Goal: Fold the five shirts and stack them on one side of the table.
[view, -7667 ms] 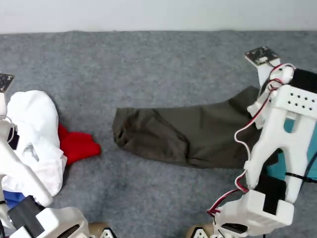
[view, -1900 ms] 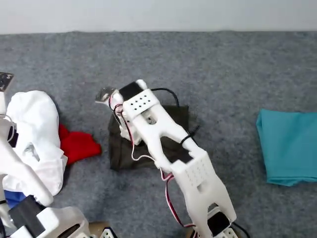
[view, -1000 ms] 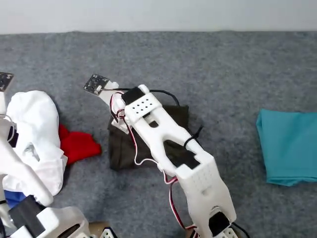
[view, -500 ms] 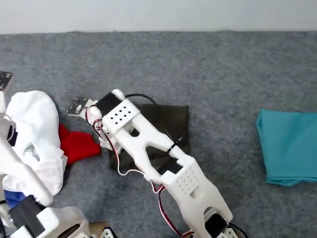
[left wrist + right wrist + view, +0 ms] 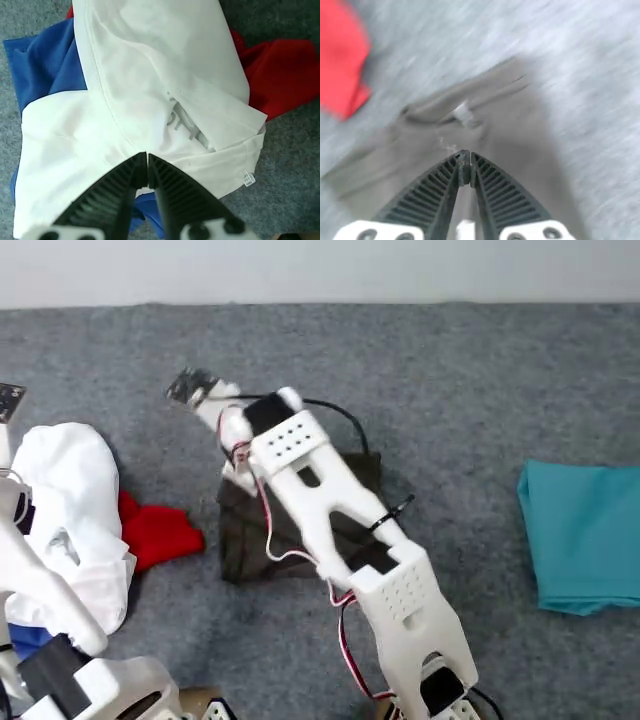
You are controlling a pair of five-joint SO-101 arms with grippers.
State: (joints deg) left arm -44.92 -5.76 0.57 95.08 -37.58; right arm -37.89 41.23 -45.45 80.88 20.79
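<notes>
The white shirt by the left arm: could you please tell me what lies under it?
A blue shirt and a red shirt stick out from under the white shirt. How far they run beneath it, and anything else there, is hidden.

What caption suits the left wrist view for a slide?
Left gripper, shut, over a white shirt piled on a blue shirt and a red shirt.

Robot lab bench, grey felt tabletop (image 5: 480,370), bare white wall (image 5: 320,270), white arm (image 5: 340,510)
</notes>
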